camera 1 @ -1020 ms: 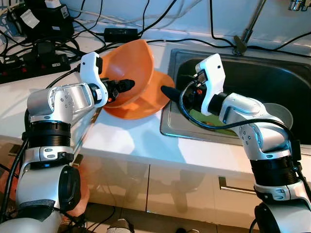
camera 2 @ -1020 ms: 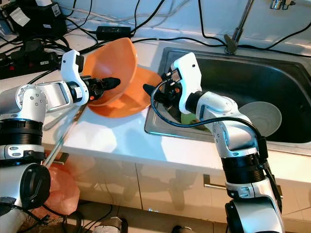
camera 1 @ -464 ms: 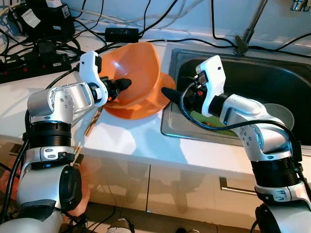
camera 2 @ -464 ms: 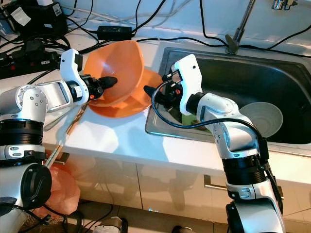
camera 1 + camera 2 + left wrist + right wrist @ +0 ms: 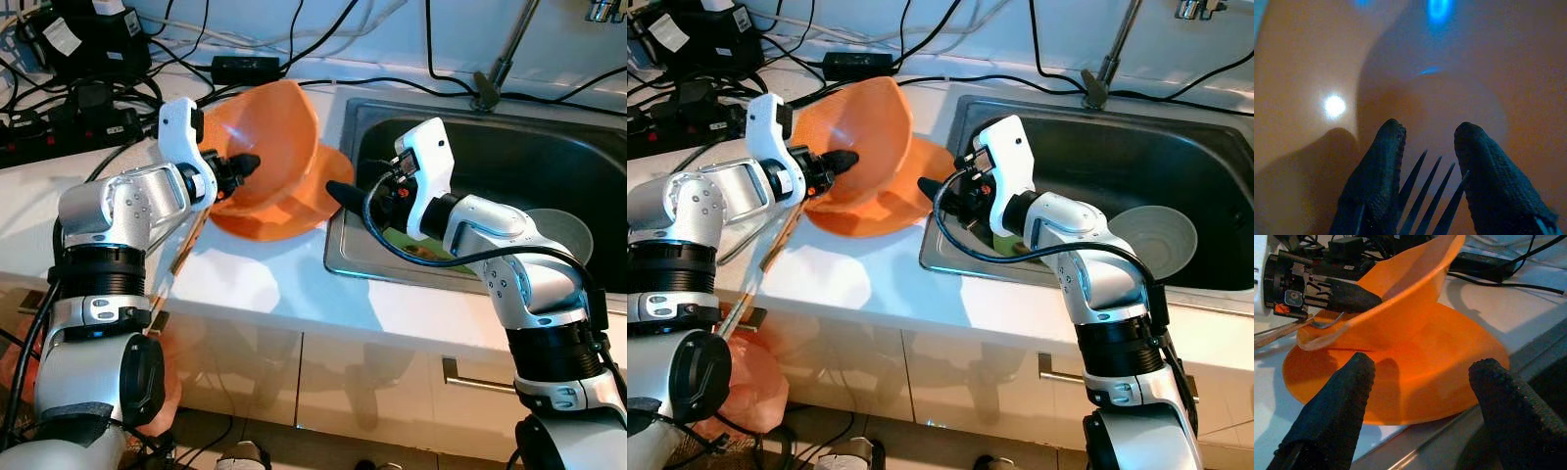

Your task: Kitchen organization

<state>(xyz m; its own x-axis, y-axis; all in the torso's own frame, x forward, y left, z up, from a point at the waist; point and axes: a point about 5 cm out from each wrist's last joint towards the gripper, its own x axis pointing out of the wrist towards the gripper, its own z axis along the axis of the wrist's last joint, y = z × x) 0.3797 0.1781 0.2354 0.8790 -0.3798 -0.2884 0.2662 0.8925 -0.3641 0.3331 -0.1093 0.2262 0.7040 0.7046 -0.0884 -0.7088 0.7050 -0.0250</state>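
Two orange bowls are on the white counter beside the sink. The lower bowl lies flat. The upper bowl rests tilted on it, with its opening toward my left arm. My left gripper reaches into the tilted bowl and is shut on a fork, whose tines stick out between the fingers. My right gripper hovers open at the sink-side edge of the lower bowl, its fingers spread wide and holding nothing.
The steel sink on the right holds a pale bowl and a green item. The fork's long wooden handle slants from my left gripper down past the counter's front edge. Power strips and cables crowd the back left. The faucet stands behind the sink.
The tilted bowl has rocked and now stands steeper. My left gripper with the fork has risen slightly. The right gripper has hardly moved.
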